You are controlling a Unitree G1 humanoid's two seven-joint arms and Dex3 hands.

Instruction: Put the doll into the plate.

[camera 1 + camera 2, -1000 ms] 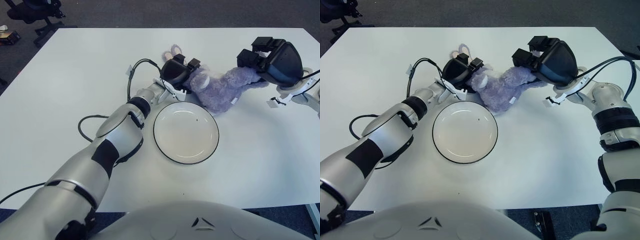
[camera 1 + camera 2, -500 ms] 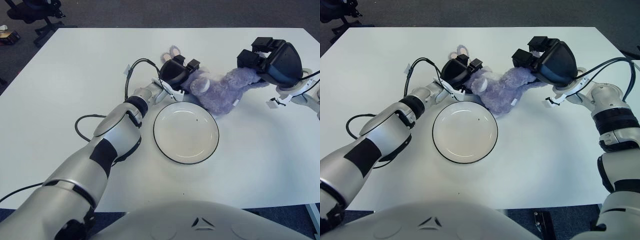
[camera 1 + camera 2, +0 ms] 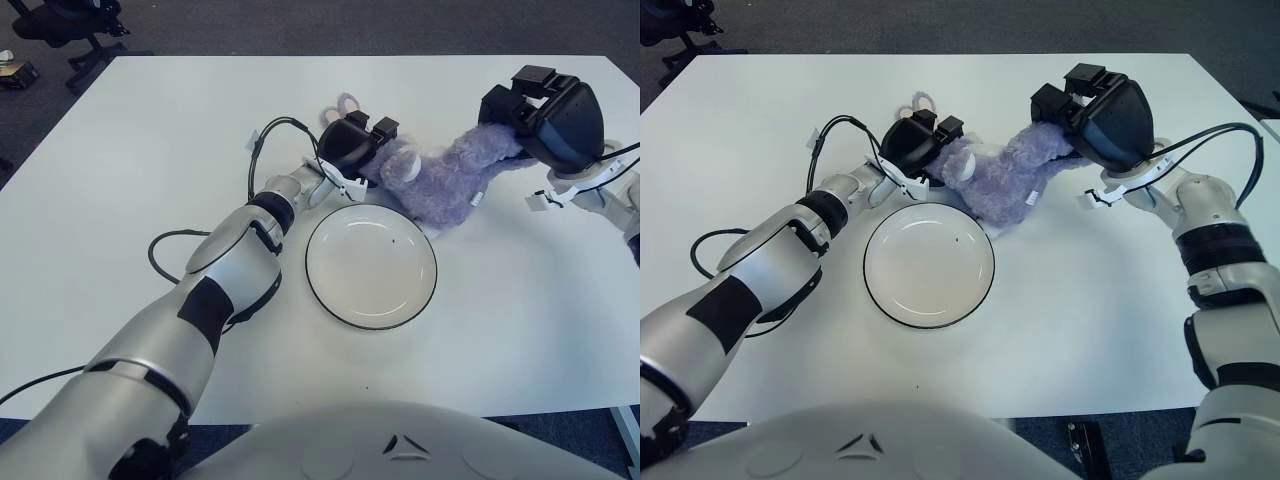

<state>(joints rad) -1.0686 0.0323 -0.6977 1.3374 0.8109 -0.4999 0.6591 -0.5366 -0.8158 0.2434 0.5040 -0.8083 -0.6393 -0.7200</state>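
Two robot hands—left [image 3: 352, 143], right [image 3: 540, 118]—grip fuzzy purple doll [image 3: 440, 183] beside round glossy plate [image 3: 371, 267].

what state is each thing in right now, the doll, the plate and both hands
doll: stretched between both hands, just beyond the plate, not in it
plate: upright on the table, nothing in it
left hand: shut on the doll's head end
right hand: shut on the doll's other end, which looks raised

Office or lab: white table [image 3: 150, 150], dark carpet [image 3: 300, 25], wheeled chair base [image 3: 85, 45] at far corner
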